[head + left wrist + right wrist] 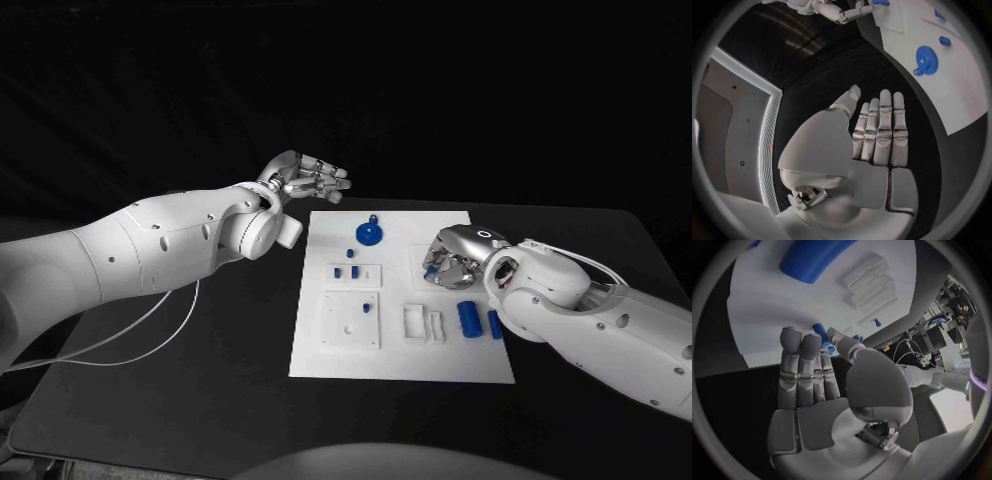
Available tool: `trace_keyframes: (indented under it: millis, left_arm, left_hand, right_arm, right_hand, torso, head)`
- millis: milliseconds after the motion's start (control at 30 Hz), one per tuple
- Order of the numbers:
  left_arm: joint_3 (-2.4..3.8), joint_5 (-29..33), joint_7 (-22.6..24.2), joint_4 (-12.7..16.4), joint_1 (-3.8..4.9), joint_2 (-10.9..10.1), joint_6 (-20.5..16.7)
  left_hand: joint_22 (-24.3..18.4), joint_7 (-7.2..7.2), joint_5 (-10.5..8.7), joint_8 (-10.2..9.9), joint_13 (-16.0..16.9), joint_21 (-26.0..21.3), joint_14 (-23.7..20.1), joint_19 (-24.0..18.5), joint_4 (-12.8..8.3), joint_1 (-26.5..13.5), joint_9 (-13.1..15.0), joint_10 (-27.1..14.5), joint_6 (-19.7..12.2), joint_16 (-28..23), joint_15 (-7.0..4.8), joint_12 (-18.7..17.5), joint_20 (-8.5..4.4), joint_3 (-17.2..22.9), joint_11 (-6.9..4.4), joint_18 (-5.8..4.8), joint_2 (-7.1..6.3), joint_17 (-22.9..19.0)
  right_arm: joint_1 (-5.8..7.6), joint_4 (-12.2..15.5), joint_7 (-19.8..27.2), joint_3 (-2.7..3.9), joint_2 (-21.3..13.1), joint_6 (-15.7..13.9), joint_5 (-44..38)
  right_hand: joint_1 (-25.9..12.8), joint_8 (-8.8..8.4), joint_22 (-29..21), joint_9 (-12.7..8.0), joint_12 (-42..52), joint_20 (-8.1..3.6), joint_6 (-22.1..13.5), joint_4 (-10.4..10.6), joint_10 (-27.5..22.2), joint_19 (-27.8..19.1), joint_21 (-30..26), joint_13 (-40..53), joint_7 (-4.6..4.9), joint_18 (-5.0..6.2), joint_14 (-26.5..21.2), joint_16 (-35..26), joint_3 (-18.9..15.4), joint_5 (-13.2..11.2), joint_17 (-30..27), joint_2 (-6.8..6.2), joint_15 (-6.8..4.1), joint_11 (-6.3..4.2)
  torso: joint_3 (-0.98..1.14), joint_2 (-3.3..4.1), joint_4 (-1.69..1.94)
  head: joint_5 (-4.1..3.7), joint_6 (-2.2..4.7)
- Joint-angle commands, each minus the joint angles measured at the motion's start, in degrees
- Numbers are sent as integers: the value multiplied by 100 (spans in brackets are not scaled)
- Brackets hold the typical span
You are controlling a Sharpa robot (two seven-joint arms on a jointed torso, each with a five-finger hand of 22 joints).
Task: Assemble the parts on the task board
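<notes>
Head view, from left to right: my left hand point(306, 178) hangs over the black table point(173, 400) just off the far left corner of the board point(404, 360), holding nothing. In the left wrist view that hand point(879, 145) is flat, its fingers point(882, 120) straight and side by side, the thumb a little apart.

The board lies in the middle of the table. A blue gear point(371, 234) sits near its far edge, with small blue pegs point(351, 255) just nearer me. A white square plate point(351, 321) lies at the near left with one small blue piece point(366, 308) on it, and white blocks point(420, 322) lie to its right. A blue cylinder point(467, 317) lies further right, close under my right wrist.

My right hand point(454, 258) is low over the board's right side, fingers curled down. In the right wrist view its fingers point(801, 365) are bent in and close together, and a small blue part point(821, 335) sits at the fingertips beside the thumb; I cannot tell whether I am pinching it or only touching it
</notes>
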Motion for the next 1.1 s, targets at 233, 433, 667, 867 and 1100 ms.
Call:
trace_keyframes:
  millis: [233,433,667,867,1100]
  left_arm:
    - [6,34,53,5,10,11,71]
    - [6,34,54,0,10,9,77]
    - [6,34,52,-61,10,12,79]
    - [6,34,29,-142,10,38,11]
    - [6,34,25,-208,9,95,10]
  left_hand:
    - [-13,16,-21,-5,-3,29,-22,18,24,15,-1,-43,-6,-15,-3,-11,24,2,-12,-99,84,5]
    - [-13,16,-19,-5,-3,32,-21,19,29,21,-1,-44,-4,-14,-4,-12,22,8,-12,-99,91,7]
    - [-12,16,-22,-5,-3,32,-22,17,26,29,-1,-41,-5,-15,-4,-12,21,9,-13,-99,86,7]
    - [4,18,-24,-6,-4,29,-22,-25,8,75,-1,-30,4,-15,-7,-13,20,42,-15,-113,104,7]
    - [34,17,-26,-5,-3,42,-19,-41,12,73,-1,-27,5,-13,-10,-12,13,54,-17,-123,98,7]
  right_arm:
    - [-23,-15,-21,-45,43,-514,-398]
    - [-25,140,24,-42,-16,-807,-412]
    - [-24,518,92,116,-187,-1038,-331]
    - [-21,953,133,261,-315,-1093,-300]
    - [-22,1169,272,158,-135,-1008,-243]
  right_hand:
    - [57,-6,123,56,45,-90,255,-176,316,249,171,126,-43,-84,8,50,545,-16,32,95,-76,-73]
    - [62,-4,151,75,46,-111,302,-155,393,245,183,160,-64,-99,10,47,630,-46,39,73,-94,-98]
    - [96,-5,147,76,45,-140,338,-86,441,235,109,121,-74,-201,17,-35,666,-47,29,4,-111,-109]
    - [109,-4,169,77,45,-149,350,-76,454,240,132,115,-78,-207,20,-42,673,-49,37,-3,-119,-113]
    - [127,-6,203,73,44,-148,334,-47,442,237,144,91,-72,-214,24,-47,663,-47,58,-2,-115,-108]
  torso:
    - [-3,-1,1]
    - [0,-2,2]
    - [-11,-8,-4]
    - [-12,-12,-10]
    - [-17,-19,-11]
  head:
    - [-8,-7]
    - [-1,1]
    - [-6,6]
    - [0,16]
    - [34,18]
